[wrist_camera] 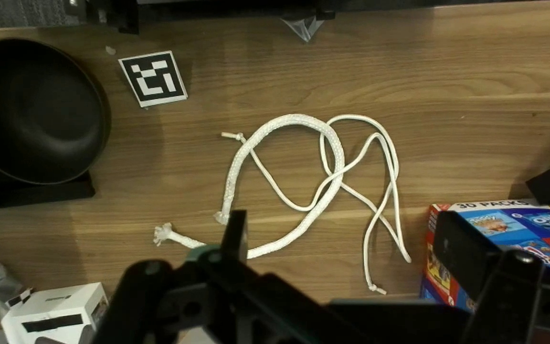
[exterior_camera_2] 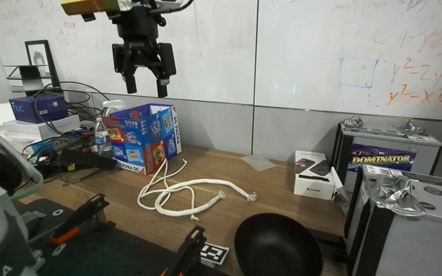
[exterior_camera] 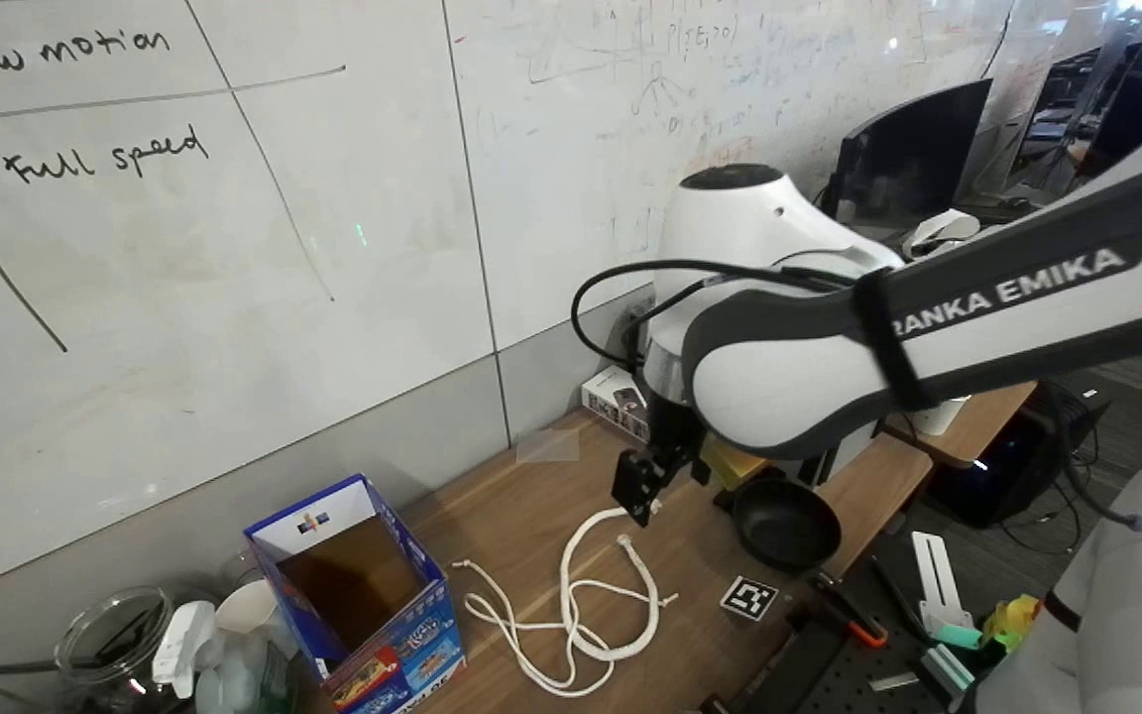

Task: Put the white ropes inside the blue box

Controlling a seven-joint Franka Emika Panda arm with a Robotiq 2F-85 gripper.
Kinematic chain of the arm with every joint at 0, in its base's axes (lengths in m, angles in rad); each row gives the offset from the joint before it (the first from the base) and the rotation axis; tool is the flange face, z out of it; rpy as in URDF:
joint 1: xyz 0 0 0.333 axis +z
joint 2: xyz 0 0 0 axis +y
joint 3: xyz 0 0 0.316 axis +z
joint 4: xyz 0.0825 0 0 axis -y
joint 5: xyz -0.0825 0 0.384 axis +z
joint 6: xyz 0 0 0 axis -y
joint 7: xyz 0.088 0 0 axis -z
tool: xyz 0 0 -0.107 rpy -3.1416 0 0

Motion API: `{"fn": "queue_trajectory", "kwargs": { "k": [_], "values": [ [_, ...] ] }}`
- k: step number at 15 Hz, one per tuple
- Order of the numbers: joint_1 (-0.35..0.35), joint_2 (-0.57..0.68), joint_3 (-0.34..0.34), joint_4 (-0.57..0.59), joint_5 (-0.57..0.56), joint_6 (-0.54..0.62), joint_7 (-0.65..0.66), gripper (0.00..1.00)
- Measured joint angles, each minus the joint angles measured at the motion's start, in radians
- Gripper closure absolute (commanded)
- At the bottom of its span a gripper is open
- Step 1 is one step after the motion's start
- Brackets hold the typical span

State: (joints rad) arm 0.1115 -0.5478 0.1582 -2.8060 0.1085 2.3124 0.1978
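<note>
Black fingers (exterior_camera_2: pixel 162 89) are spread well apart and pointed down, with nothing gripped between them; the gripper (exterior_camera_2: pixel 146 89) is held high over the wooden tabletop (wrist_camera: pixel 470 157), presumably so that a descent can be made from above. Beneath, in the wrist view, the white ropes (wrist_camera: pixel 339 155) are laid loose on the wood, not yet lifted. One is thick and visibly braided, curved into a broad hook with frayed ends; the other is thin and smoother, looped across it and knotted near its tips. By their softness, sagging would be expected once they are raised, and a trailing end might be left hanging. In an exterior view, the blue box (exterior_camera_2: pixel 140 142) is stood at the far left, by the grey wall panel (exterior_camera_2: pixel 225 130); the ropes are placed nearer and to its right, apart from it. The box's printed cardboard sides are upright and its brown inside is left uncovered, seemingly so that things can be dropped in. At the near right, a smooth black bowl (exterior_camera_2: pixel 278 245) is set just beside a flat patterned card (exterior_camera_2: pixel 214 253), probably meant for camera alignment.
</note>
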Motion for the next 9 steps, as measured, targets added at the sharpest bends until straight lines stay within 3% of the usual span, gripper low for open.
{"fn": "queue_trajectory", "kwargs": {
  "k": [6, 9],
  "values": [
    [0.005, 0.322, 0.050, 0.001, -0.030, 0.311, 0.017, 0.00],
    [0.005, 0.493, 0.058, 0.002, -0.098, 0.461, 0.064, 0.00]
  ]
}}
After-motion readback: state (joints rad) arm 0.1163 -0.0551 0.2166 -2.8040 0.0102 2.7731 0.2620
